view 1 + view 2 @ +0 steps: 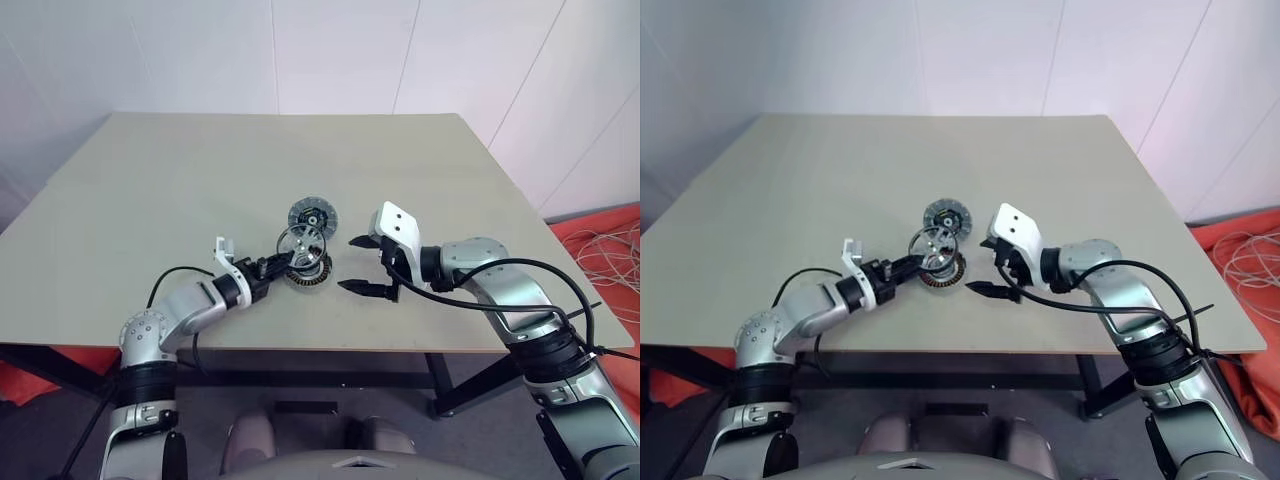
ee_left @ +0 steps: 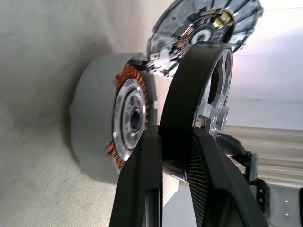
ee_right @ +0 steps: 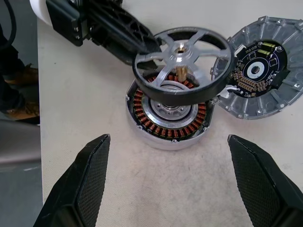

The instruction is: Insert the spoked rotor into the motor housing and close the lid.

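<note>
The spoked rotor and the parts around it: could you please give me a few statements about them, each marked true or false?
1. The left tool grips the spoked rotor by its rim. True.
2. The rotor is seated in the motor housing. False: it is held above it.
3. The lid covers the housing. False: it lies beside it on the table.
4. The right tool is open and holds nothing. True.

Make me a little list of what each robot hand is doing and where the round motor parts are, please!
left gripper: shut on the spoked rotor, pinching its rim
spoked rotor: held just above the motor housing, not yet seated
motor housing: on the table, copper windings facing up
lid: flat on the table, touching the housing
right gripper: open, holding nothing, near the housing
</note>
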`<state>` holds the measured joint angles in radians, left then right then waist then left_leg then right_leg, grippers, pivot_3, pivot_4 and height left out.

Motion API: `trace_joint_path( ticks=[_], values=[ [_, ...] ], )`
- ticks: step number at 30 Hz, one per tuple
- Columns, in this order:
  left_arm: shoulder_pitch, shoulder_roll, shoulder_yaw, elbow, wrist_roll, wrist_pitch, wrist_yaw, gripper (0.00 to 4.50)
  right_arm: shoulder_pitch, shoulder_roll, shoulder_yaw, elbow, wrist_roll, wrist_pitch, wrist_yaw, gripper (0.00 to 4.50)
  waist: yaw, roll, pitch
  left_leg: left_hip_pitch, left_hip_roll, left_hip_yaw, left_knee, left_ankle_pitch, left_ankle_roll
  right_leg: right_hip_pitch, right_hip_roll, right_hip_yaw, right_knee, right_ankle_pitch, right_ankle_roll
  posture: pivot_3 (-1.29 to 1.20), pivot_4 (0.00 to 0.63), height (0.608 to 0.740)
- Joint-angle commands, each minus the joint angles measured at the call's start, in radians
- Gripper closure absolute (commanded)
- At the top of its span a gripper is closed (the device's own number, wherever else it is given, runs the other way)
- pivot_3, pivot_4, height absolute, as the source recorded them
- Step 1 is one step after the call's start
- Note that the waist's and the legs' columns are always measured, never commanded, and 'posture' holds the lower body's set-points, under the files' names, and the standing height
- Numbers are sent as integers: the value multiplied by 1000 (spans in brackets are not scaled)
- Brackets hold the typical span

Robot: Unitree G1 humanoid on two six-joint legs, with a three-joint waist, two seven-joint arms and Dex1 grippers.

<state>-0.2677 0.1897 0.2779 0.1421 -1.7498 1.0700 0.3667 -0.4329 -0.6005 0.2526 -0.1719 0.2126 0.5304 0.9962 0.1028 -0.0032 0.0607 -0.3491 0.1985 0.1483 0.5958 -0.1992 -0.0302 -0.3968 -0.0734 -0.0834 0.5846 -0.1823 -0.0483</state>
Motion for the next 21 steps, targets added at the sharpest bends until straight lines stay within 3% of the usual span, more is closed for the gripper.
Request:
trace_joint_path(
  ticks=[1,21],
  values=[
    [-2,-2,-14,-28,-34,-8,23,4111,-7,-7,-25,-46,13,-9,-5,0,0,0,0,0,0,0,0,0,0,0,0,0,0,0,0,0,0,740],
    [7,-16,-43,-38,-70,-57,79,4111,-12,-4,-21,-39,12,-12,-1,0,0,0,0,0,0,0,1,0,0,0,0,0,0,0,1,0,0,740]
  ],
)
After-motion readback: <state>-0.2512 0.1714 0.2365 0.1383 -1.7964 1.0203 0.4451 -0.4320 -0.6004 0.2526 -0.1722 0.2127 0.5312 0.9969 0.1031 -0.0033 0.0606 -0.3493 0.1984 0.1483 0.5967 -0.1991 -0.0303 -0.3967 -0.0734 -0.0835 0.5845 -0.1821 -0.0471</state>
